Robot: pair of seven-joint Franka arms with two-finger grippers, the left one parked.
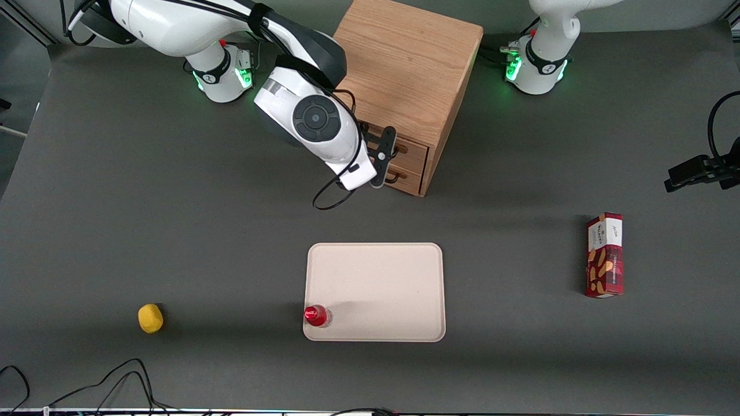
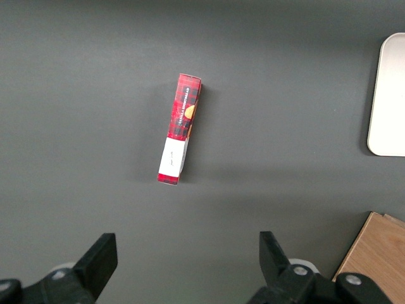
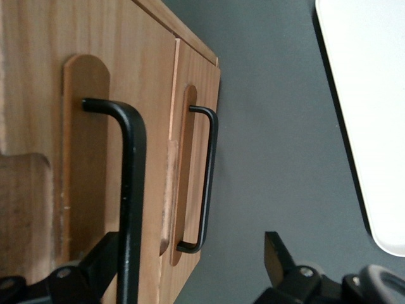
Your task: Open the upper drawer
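The wooden cabinet (image 1: 404,63) stands at the back of the table, its two drawers facing the front camera. The upper drawer (image 1: 414,153) (image 3: 38,114) looks shut, and so does the lower drawer (image 1: 407,180) (image 3: 197,82) beneath it. My right gripper (image 1: 384,157) (image 3: 186,263) is right in front of the drawer fronts, open, with one finger nearer the cabinet than the other. The upper drawer's black wire handle (image 3: 131,190) runs between the fingers, close to the cabinet-side finger (image 3: 95,266). The fingers hold nothing.
A cream tray (image 1: 376,271) (image 3: 361,114) lies nearer the front camera than the cabinet, with a red bottle (image 1: 316,315) on its corner. A yellow object (image 1: 150,318) sits toward the working arm's end, and a red snack box (image 1: 605,255) (image 2: 180,130) toward the parked arm's end.
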